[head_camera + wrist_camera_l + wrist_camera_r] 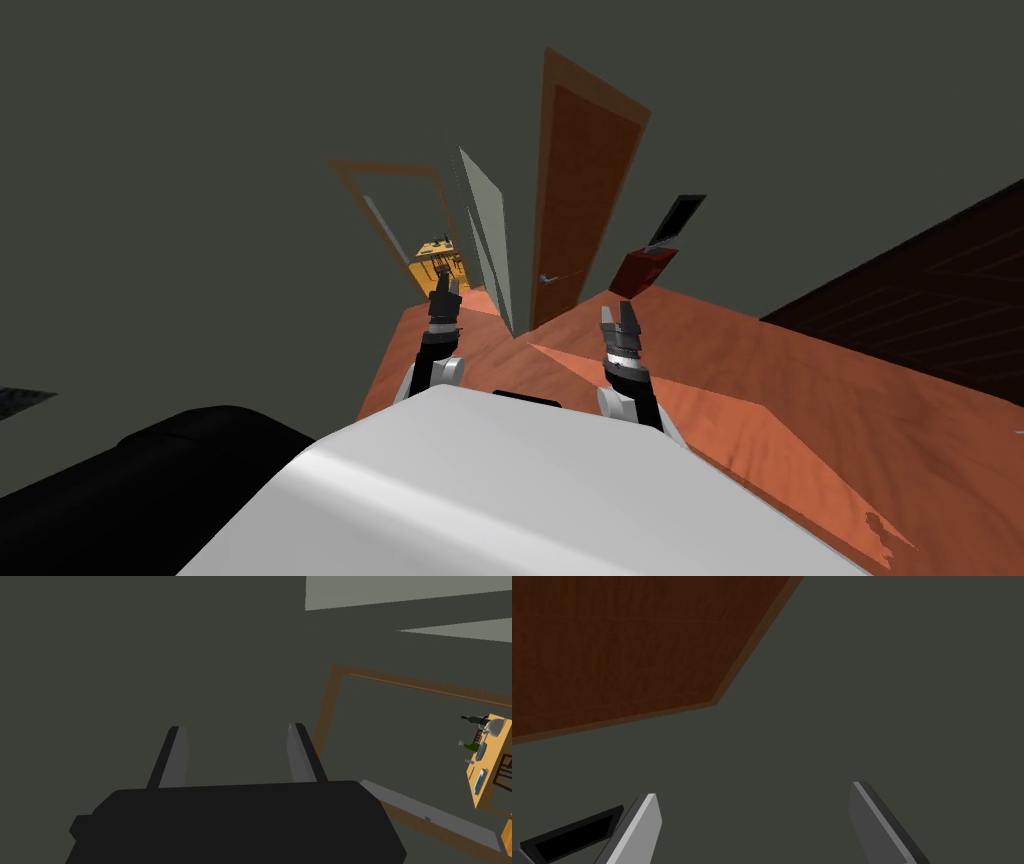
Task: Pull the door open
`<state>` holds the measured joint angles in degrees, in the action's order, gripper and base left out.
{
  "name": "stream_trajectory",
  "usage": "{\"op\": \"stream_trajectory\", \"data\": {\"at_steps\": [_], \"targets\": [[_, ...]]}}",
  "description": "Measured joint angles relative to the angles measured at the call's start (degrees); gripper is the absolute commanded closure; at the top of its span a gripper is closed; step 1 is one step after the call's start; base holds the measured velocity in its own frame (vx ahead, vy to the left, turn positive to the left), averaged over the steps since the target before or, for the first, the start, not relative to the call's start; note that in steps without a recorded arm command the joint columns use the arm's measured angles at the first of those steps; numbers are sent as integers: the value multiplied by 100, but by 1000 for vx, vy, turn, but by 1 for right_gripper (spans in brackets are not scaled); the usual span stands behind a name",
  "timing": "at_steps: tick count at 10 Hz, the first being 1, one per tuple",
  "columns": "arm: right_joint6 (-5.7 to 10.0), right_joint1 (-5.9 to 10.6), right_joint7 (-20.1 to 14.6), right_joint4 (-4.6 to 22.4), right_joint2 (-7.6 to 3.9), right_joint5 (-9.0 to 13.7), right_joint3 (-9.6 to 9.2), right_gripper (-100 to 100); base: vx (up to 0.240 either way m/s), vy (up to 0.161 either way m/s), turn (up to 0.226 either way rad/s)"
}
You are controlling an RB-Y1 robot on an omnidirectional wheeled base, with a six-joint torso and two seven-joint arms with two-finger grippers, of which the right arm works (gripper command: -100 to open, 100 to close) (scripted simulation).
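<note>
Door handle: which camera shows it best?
Head view: the handle sits on the brown door, ahead of the right tool. Right wrist view catches the door's corner; left wrist view faces a different doorway.

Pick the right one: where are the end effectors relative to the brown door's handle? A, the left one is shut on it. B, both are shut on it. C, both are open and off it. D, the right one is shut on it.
C: the left end effector and the right end effector both stand open with nothing between their fingers, apart from the handle on the door.
</note>
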<state>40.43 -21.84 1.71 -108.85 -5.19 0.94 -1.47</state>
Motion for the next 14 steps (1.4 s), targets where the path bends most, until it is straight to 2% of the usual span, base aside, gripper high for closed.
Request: {"op": "stream_trajectory", "data": {"at_steps": [3, 8, 11, 12, 14], "targets": [[67, 75, -110, 352, -126, 58, -93, -100, 87, -37, 92], [220, 319, -326, 1106, -378, 182, -202, -100, 88, -50, 119], [328, 494, -428, 1607, -487, 239, -297, -100, 93, -45, 118], [326, 523, -459, 1715, -517, 256, -337, -100, 80, -73, 108], [418, 598, -529, 2044, -594, 294, -408, -100, 89, -54, 106]]}}
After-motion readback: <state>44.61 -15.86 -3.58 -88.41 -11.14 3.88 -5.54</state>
